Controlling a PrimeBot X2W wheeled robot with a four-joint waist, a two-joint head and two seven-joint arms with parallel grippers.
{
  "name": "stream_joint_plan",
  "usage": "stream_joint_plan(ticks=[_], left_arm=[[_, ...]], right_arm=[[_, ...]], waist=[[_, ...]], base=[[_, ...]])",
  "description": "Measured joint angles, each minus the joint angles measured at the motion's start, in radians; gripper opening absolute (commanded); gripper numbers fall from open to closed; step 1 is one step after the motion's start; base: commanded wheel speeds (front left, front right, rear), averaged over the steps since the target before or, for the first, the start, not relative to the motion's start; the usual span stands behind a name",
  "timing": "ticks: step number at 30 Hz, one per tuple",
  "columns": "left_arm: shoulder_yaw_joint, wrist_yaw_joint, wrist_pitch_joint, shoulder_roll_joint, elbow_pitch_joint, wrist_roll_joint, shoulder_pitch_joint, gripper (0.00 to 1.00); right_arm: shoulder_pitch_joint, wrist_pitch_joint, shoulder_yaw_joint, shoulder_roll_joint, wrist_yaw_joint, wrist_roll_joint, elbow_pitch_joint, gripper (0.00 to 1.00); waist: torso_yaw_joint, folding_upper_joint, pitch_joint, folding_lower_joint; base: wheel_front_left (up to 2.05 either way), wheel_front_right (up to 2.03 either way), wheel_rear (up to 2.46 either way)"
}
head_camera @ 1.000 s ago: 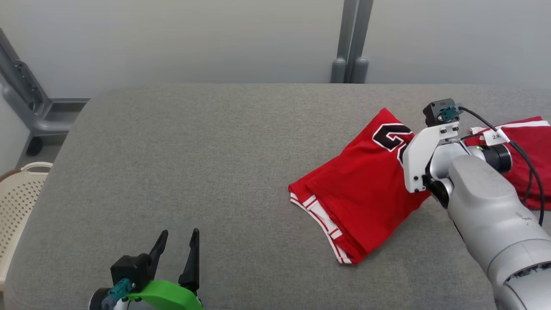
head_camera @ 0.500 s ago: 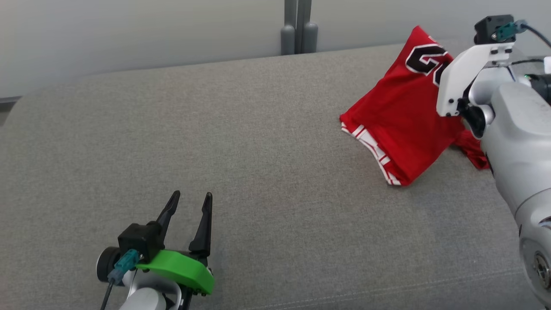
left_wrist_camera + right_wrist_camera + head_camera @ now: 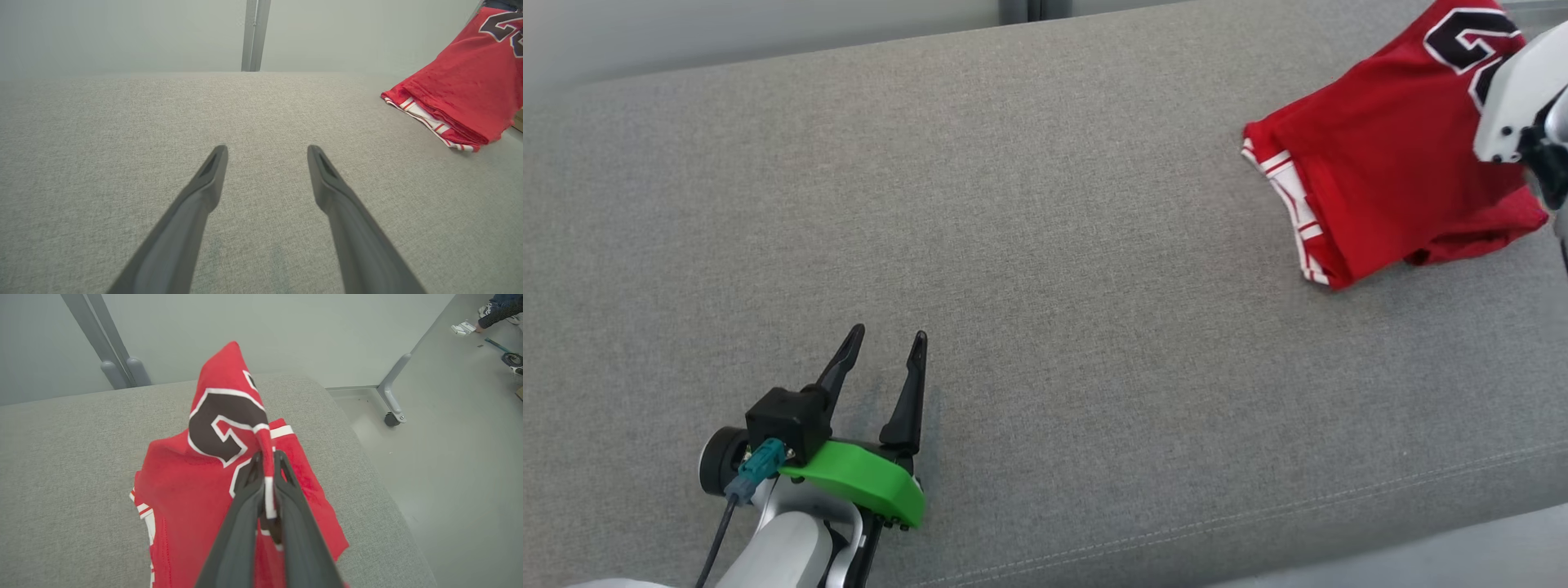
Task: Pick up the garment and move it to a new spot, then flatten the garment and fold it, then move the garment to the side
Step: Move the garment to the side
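The garment (image 3: 1380,171) is a red jersey with black numerals and white-striped trim, folded over, at the far right of the grey padded table (image 3: 1045,245). Its upper part is lifted while its lower hem rests on the table. In the right wrist view my right gripper (image 3: 267,457) is shut on a fold of the garment (image 3: 220,428) beside the black numeral. My left gripper (image 3: 886,339) hovers low over the table at the lower left, open with nothing between its fingers (image 3: 212,171). The left wrist view shows the garment (image 3: 461,94) far off to the right.
A grey wall with a vertical metal post (image 3: 254,34) stands behind the table. In the right wrist view the table's right edge drops to a floor with a wheeled frame leg (image 3: 392,396), and a person's foot (image 3: 496,312) sits in the far corner.
The head camera has turned and tilted down, shifting the whole picture. My right gripper has lifted the garment's upper part off the table; the second red cloth is still in view, partly hidden behind the garment.
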Motion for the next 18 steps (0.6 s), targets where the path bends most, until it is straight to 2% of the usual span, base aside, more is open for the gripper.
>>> stream_joint_plan(ticks=[7, 12, 18], left_arm=[[-0.002, 0.001, 0.014, 0.020, -0.013, 0.003, -0.013, 1.00], [-0.008, 0.009, 0.036, 0.038, -0.039, 0.012, -0.025, 1.00], [-0.018, 0.013, 0.063, 0.065, -0.075, 0.029, -0.041, 1.00]], right_arm=[[-0.010, 0.017, -0.100, -0.073, 0.000, -0.109, -0.036, 0.00], [0.020, 0.031, -0.241, -0.115, 0.000, -0.190, -0.100, 0.00], [0.086, 0.062, -0.445, -0.088, 0.000, -0.316, -0.216, 0.00]], waist=[[0.011, 0.0000, 0.029, 0.0000], [0.027, 0.0000, 0.060, 0.0000], [0.051, 0.0000, 0.112, 0.0000]], base=[[0.00, 0.00, 0.00], [0.00, 0.00, 0.00], [0.00, 0.00, 0.00]])
